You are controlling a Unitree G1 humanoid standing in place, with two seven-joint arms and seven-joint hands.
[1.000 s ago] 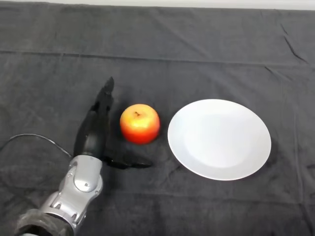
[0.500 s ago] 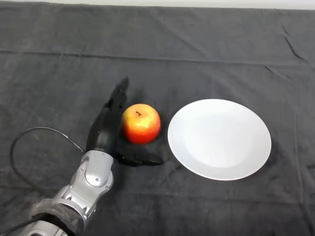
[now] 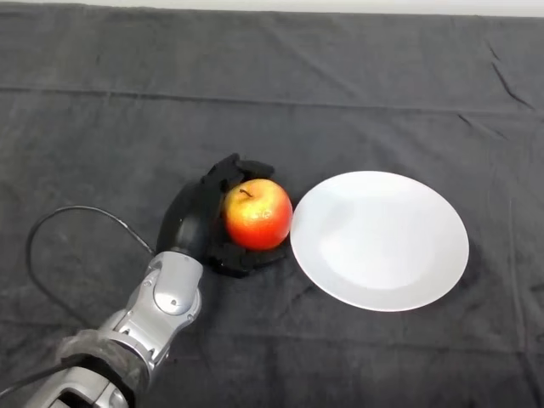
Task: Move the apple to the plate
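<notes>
The silver-grey arm [image 3: 157, 310] reached in from the lower left. Its black hand [image 3: 197, 223] was curled round the one apple [image 3: 257, 213], fingers [image 3: 240, 167] wrapped over the far side and the thumb [image 3: 246, 257] under the near side. The apple sat stem up on the dark cloth [image 3: 102, 127], just left of the single white plate [image 3: 379, 240], which held nothing.

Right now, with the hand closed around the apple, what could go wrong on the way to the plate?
The apple sits very near the plate's left rim; if carried low, it may knock or push the plate. The left hand wraps it from the left, fingers curled behind and thumb in front, so the round fruit might slip out toward the right when lifted.
</notes>
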